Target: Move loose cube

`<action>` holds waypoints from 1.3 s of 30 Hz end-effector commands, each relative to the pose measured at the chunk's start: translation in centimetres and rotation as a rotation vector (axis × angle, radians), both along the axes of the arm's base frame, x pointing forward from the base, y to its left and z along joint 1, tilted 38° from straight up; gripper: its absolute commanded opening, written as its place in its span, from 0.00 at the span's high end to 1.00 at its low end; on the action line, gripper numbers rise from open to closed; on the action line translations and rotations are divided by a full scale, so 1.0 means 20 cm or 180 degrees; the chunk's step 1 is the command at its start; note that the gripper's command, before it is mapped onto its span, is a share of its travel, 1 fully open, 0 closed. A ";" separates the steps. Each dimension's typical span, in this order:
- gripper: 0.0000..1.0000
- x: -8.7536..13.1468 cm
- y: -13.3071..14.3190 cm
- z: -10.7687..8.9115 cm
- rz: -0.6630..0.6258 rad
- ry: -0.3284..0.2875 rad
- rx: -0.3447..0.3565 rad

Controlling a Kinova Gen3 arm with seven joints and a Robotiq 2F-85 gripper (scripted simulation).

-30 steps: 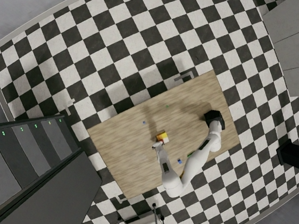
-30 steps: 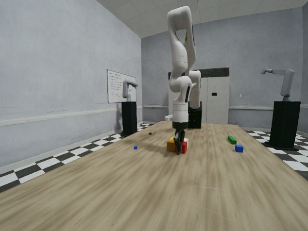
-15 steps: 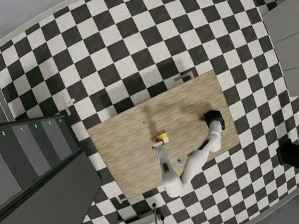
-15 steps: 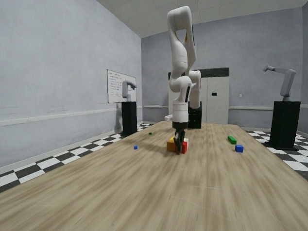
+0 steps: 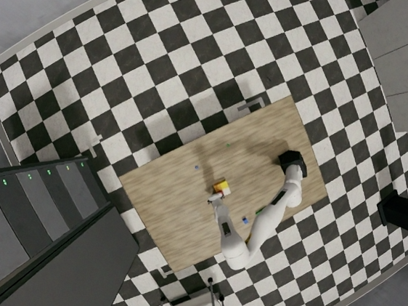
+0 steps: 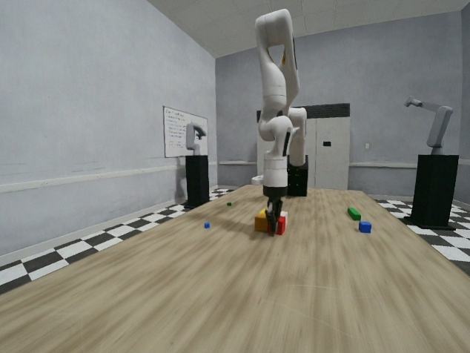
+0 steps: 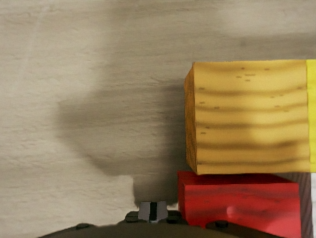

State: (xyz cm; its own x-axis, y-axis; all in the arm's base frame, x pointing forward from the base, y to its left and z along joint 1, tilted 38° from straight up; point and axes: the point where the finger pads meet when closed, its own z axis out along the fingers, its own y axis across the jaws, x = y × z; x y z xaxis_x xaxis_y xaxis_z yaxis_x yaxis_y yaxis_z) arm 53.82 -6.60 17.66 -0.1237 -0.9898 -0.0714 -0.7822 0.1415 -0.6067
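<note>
The red loose cube [image 6: 281,225] [image 7: 240,207] lies beside the orange cube [image 6: 260,223] [image 7: 250,120], close along its side. In the wrist view its left end juts a little past the orange cube, and a narrow dark strip shows between its right end and the white cube [image 6: 285,216] [image 7: 313,205]. The yellow cube [image 7: 312,115] adjoins the orange one. My gripper [image 6: 273,232] [image 7: 154,220] is shut and empty, low at the red cube's outer side, left of it in the wrist view. Whether the fingertips touch the red cube is unclear.
A small blue cube [image 5: 196,167] [image 6: 207,225] and a small green block [image 5: 228,145] [image 6: 229,204] lie to one side. A larger blue cube [image 5: 245,220] [image 6: 365,227] and a long green block [image 6: 353,213] lie on the other, near the arm.
</note>
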 end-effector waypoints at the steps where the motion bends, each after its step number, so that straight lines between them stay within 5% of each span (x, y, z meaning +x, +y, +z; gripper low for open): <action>1: 0.90 -0.01 0.00 0.00 -0.0002 -0.0001 0.0000; 39: 0.90 -0.02 0.00 -0.01 -0.0002 -0.0001 0.0000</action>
State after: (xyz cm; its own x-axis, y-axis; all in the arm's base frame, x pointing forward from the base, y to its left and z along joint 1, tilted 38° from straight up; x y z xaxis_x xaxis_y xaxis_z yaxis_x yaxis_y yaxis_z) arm 53.47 -6.57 17.39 -0.1242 -0.9897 -0.0716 -0.7825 0.1420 -0.6062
